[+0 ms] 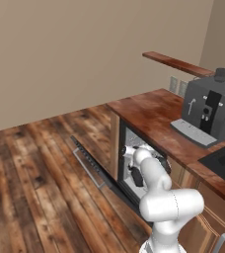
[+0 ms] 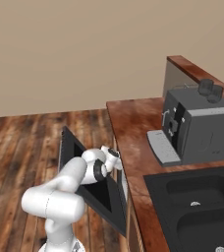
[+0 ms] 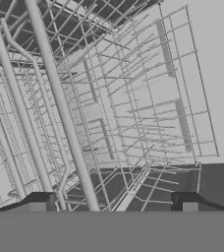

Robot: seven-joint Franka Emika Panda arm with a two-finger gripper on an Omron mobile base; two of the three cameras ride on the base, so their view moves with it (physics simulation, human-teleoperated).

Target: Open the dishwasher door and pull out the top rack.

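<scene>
Dishwasher door (image 1: 87,160) lies dropped open toward seven o'clock, so I've reached my gripper (image 3: 116,205) inside; its jaws stand wide astride a front bar of the top rack (image 3: 109,113), nothing clamped yet, ready to pull.

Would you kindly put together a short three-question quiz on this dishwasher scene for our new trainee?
1. True or false: the dishwasher door is shut.
2. The gripper faces: A) the sink, B) the top rack, C) the coffee machine.
3. What stands on the counter beside the sink?

Key:
1. False; it hangs open over the floor.
2. B; the hand view looks straight onto thin wire bars, one running up between the open finger tips.
3. The grey coffee machine.
</scene>
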